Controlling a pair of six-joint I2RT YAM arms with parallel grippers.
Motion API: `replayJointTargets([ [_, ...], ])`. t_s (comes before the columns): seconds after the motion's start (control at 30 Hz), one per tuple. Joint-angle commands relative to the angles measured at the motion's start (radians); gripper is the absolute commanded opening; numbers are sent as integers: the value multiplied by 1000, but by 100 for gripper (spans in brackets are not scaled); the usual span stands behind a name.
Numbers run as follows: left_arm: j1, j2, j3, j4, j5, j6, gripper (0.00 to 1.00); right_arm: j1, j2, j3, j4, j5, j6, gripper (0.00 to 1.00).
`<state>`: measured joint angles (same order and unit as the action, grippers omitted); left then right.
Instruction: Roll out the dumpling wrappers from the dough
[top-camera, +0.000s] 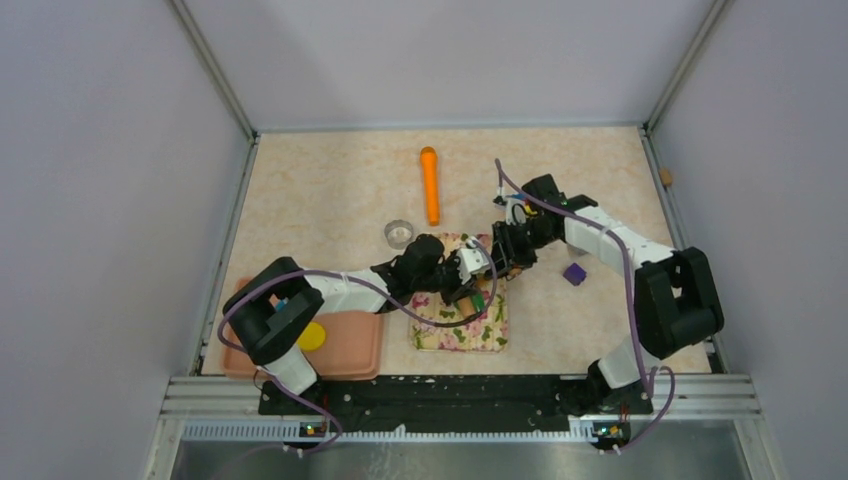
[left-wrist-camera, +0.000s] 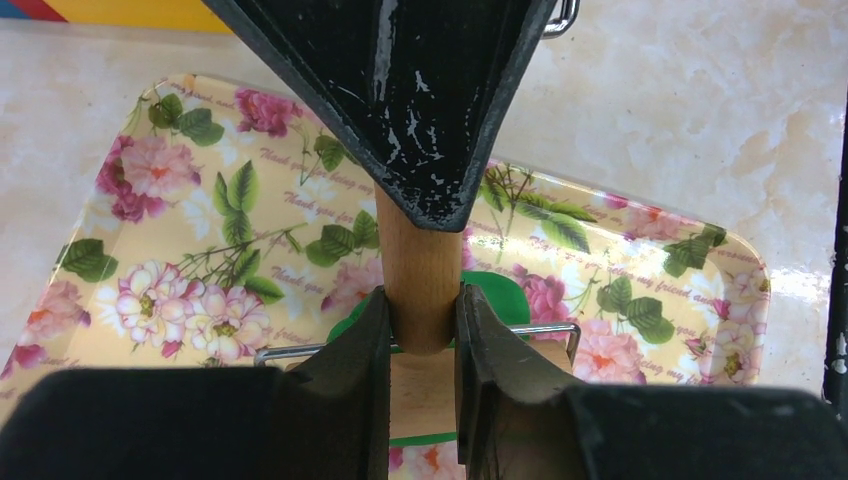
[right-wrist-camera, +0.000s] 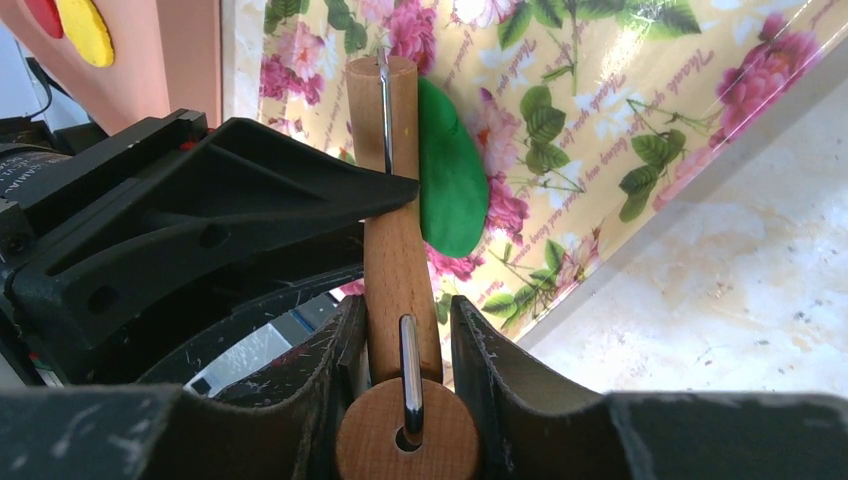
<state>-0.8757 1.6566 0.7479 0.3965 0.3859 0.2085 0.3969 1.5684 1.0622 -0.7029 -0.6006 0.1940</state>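
On the marbled worktop (top-camera: 330, 190) we are reaching in with our left arm (top-camera: 340, 285) and right arm (top-camera: 610, 235), meeting over the floral mat (top-camera: 470, 330) that is lying just beside the pink tray (top-camera: 355, 350). An orange stick (top-camera: 430, 185) is lying well apart at the far side. We are gripping a wooden roller (right-wrist-camera: 395, 250) with both arms, the left jaws clamped on its handle and the right jaws clamped on the same handle. The green dough (right-wrist-camera: 450, 180) is lying flat on the mat, under and beside the roller. A yellow disc (top-camera: 312, 335) and a red disc (right-wrist-camera: 42, 12) are sitting on the tray.
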Motion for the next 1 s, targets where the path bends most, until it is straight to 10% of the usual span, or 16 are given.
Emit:
replayJointTargets([
  [0.0, 17, 18, -55, -129, -63, -5, 0, 81, 109, -34, 55, 198, -25, 0],
  [0.97, 36, -53, 115, -195, 50, -2, 0, 63, -6, 171, -135, 219, -114, 0],
])
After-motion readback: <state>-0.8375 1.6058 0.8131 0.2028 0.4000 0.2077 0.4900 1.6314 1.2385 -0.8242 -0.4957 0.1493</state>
